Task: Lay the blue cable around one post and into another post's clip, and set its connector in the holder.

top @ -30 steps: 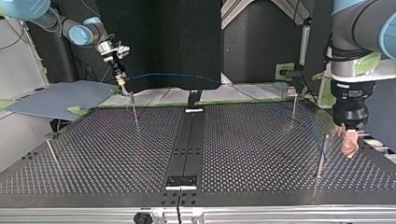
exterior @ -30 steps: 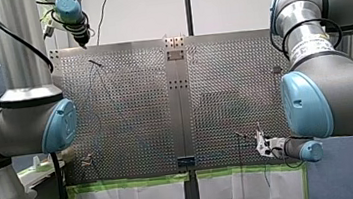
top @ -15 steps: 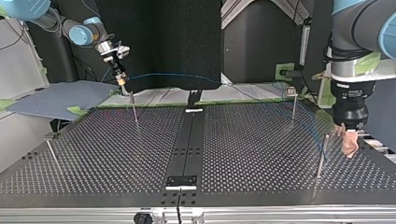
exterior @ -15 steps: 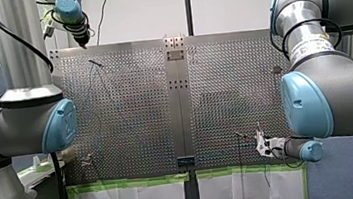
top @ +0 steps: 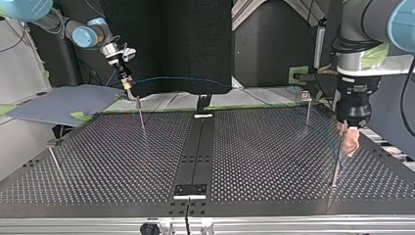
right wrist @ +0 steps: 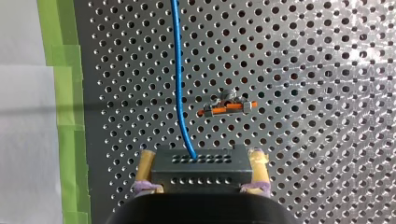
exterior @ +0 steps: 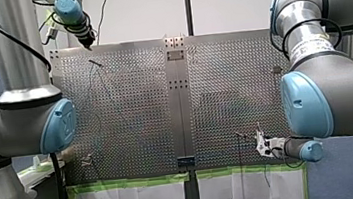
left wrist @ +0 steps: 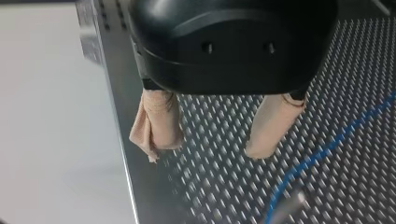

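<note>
Yellowish fingers of my right gripper [right wrist: 203, 161] are closed on the 2 sides of the dark, hole-dotted connector [right wrist: 198, 173], which fills the gap between them. From the connector's top face the blue cable [right wrist: 178, 70] runs straight ahead of the gripper, along its reach, over the perforated table [right wrist: 327, 70].

Just ahead, and to one side of that line, stands 1 post [right wrist: 227, 95] carrying an orange clip [right wrist: 224, 110]. The cable passes close beside the clip but is not in it. The clip's long axis lies across the cable's run, so I judge a short sideways carry, not a reach forward, would bring the cable over it.

My right arm is plainly the nearer to this post. My left gripper [left wrist: 210, 135] hangs well apart at the opposite side of the table, its beige pads [left wrist: 156, 126] spread wide with nothing between them. A further stretch of the cable lies on the plate just beside it. Whether that stretch is round a post there is too blurred to tell.
</note>
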Action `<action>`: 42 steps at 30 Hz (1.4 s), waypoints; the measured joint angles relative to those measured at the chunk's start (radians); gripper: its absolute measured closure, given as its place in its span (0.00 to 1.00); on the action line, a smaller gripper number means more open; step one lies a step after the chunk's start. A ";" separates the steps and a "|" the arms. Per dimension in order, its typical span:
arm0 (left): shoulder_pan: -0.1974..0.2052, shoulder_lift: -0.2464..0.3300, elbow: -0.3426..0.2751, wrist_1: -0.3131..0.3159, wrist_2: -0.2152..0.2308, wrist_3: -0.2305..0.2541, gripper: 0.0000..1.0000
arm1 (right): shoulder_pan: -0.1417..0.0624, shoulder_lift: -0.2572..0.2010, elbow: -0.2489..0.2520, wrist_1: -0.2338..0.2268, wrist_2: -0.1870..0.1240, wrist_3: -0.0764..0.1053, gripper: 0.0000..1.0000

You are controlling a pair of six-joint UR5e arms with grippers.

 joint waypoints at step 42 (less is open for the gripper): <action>-0.338 -0.092 -0.432 0.427 0.056 -0.335 0.00 | 0.000 0.000 -0.002 0.015 0.003 -0.011 1.00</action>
